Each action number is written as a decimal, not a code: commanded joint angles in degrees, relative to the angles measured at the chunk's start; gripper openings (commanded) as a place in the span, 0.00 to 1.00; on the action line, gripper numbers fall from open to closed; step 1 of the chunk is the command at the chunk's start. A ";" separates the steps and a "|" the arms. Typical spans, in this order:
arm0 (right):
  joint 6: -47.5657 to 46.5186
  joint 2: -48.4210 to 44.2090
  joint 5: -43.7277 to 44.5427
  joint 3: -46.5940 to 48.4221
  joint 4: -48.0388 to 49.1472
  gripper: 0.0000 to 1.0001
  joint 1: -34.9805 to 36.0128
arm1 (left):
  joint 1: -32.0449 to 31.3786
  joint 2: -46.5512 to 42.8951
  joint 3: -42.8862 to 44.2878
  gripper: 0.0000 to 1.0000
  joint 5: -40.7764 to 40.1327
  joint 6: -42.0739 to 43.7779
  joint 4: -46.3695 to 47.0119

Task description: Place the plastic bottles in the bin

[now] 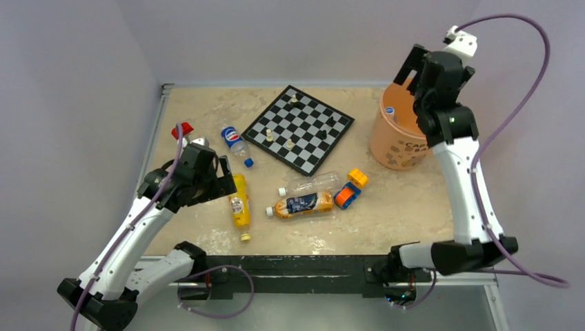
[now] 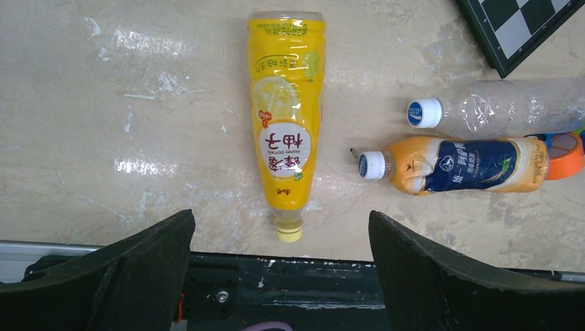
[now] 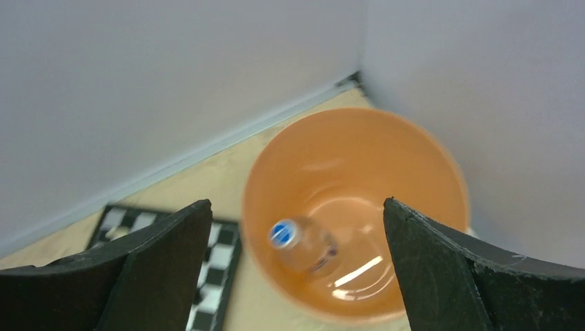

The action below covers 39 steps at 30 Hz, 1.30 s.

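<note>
The orange bin (image 1: pixel 394 146) stands at the back right. A clear blue-capped bottle (image 3: pixel 303 245) lies loose inside it, blurred. My right gripper (image 3: pixel 296 203) hangs open above the bin, holding nothing. My left gripper (image 2: pixel 281 221) is open above the table's near edge, just short of the yellow bottle's (image 2: pixel 286 117) cap. The orange dark-labelled bottle (image 2: pixel 455 165) and the plain clear bottle (image 2: pixel 503 107) lie side by side to the right. A Pepsi bottle (image 1: pixel 234 141) lies behind the left gripper (image 1: pixel 224 183).
A chessboard (image 1: pixel 298 127) with a few pieces lies at the back centre. A toy block car (image 1: pixel 350 189) touches the bases of the two bottles. A red-capped object (image 1: pixel 182 131) sits at the far left. Walls close the back and both sides.
</note>
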 commanded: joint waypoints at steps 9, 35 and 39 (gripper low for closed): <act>-0.58 -15.74 -14.84 -33.36 10.44 0.99 34.41 | -0.18 -1.41 1.78 1.00 1.03 4.89 2.13; -45.82 -5.00 -33.24 -48.19 12.36 0.97 49.07 | -0.17 -1.52 0.11 1.00 -0.53 2.11 0.63; -46.02 0.58 -33.26 -47.05 8.54 0.96 49.48 | -0.22 -1.10 -0.30 1.00 0.16 1.68 0.55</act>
